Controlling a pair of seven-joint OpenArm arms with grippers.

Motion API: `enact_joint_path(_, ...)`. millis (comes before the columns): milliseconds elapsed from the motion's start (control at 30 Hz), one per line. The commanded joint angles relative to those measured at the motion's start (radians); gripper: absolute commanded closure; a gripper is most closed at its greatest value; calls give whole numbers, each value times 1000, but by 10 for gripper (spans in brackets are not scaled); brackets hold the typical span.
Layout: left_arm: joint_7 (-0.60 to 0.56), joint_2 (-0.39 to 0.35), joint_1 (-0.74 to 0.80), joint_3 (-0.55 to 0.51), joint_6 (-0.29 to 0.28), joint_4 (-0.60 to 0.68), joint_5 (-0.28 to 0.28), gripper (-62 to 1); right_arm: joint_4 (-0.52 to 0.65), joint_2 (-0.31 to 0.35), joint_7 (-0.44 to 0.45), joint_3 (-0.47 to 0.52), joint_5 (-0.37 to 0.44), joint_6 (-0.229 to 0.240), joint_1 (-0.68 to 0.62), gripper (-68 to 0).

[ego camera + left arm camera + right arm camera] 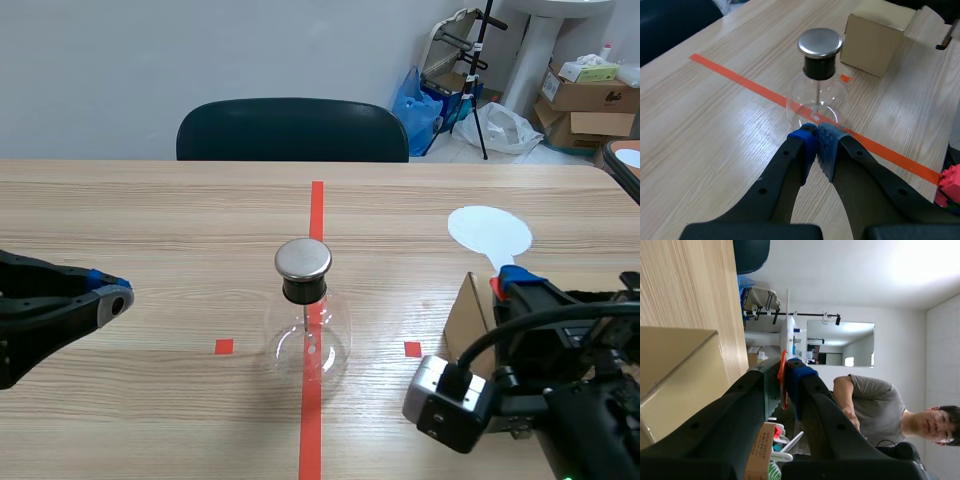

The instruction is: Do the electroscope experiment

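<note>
The electroscope is a clear round flask with a black neck and a flat metal cap, standing on the red tape line at mid-table. The electroscope is just ahead of my left gripper, whose blue pads meet with nothing between them. In the scene view my left gripper hovers well left of the flask. My right gripper is at the right, over a cardboard box, shut on the orange-red handle of a white round paddle. The paddle's disc points away from the robot.
A small cardboard box sits right of the flask, under the right arm; the box lies beyond the flask from the left gripper. A dark chair stands at the table's far edge. A person shows in the right wrist view.
</note>
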Motion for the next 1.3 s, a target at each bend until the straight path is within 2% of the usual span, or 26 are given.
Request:
enact_joint_path(0, -57, 6, -45, 47, -10, -40, 4, -28, 5, 3, -16, -10, -14, -9, 18, -11)
enact_joint_path(267, -272, 87, -286, 306, -28, -350, 181, -30, 4, 3, -62, -84, -69, 29, 66, -11)
enact_joint_path(467, -349, 179, -427, 444, -23, -518, 265, -30, 2, 3, -81, -123, -91, 40, 101, -11)
enact_joint_path(600, -365, 239, -497, 497, -8, -608, 271, -30, -1, 3, -97, -148, -105, 90, 115, -11)
enact_joint_path(767, -368, 292, -554, 543, 55, -690, 272, -30, -2, 3, -98, -176, -114, 94, 120, -11)
enact_joint_path(967, -376, 318, -581, 554, 57, -744, 272, -30, -43, 0, -126, -220, -114, 95, 158, -11)
enact_joint_path(1100, -383, 321, -582, 554, 60, -749, 272, -30, -58, -2, -134, -225, -114, 78, 167, -11)
enact_joint_path(1200, -394, 321, -581, 554, 60, -750, 281, -30, -58, -2, -141, -225, -114, 34, 167, -11)
enact_joint_path(1267, -398, 321, -581, 554, 61, -750, 299, -30, -58, -2, -145, -225, -114, 27, 167, -11)
